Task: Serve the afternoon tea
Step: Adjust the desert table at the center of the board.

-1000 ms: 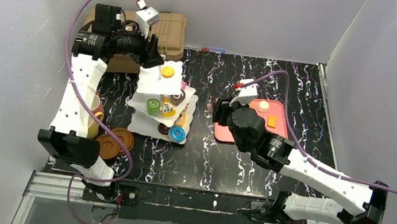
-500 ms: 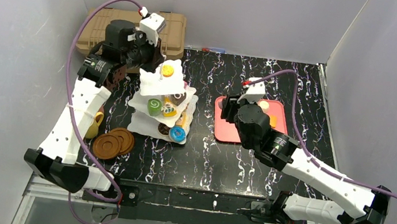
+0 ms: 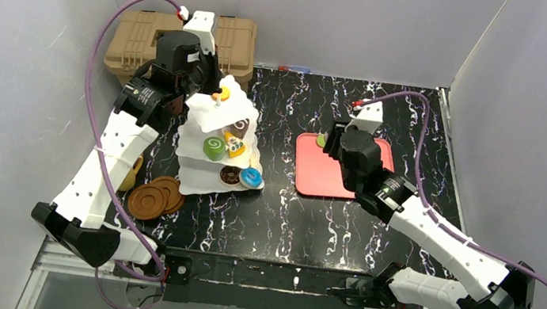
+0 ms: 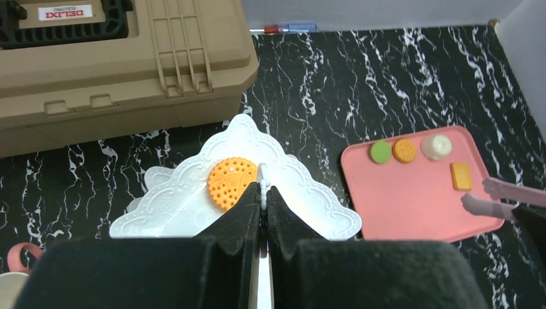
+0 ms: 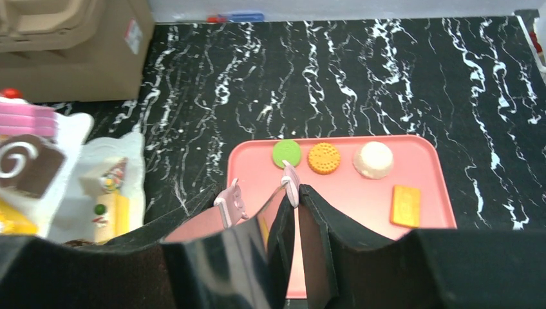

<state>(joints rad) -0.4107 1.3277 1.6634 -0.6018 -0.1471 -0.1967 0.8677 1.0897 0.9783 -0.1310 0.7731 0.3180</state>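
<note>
The white three-tier stand [image 3: 215, 147] stands left of centre and carries small colourful pastries. My left gripper [image 3: 215, 89] is above it, shut on the white post [image 4: 263, 183] beside an orange biscuit [image 4: 230, 182] on the top plate. My right gripper [image 5: 257, 196] is shut on metal tongs [image 5: 291, 183] with pink tips. It hovers over the pink tray [image 5: 360, 193], near a green pastry [image 5: 286, 153], an orange biscuit [image 5: 324, 158], a white one [image 5: 373, 159] and a yellow wafer [image 5: 405, 206]. Two brown saucers [image 3: 155, 196] lie front left. A yellow cup [image 3: 129, 174] is mostly hidden by my left arm.
A large tan hard case [image 3: 142, 37] sits at the back left, just behind the stand. The pink tray [image 3: 323, 181] lies right of centre on the black marbled table [image 3: 279, 211]. A screwdriver [image 3: 293, 68] lies along the back edge. Grey walls close in three sides.
My left gripper has stayed over the stand's top and shut on the white post. My right arm has carried the tongs back over the tray.
</note>
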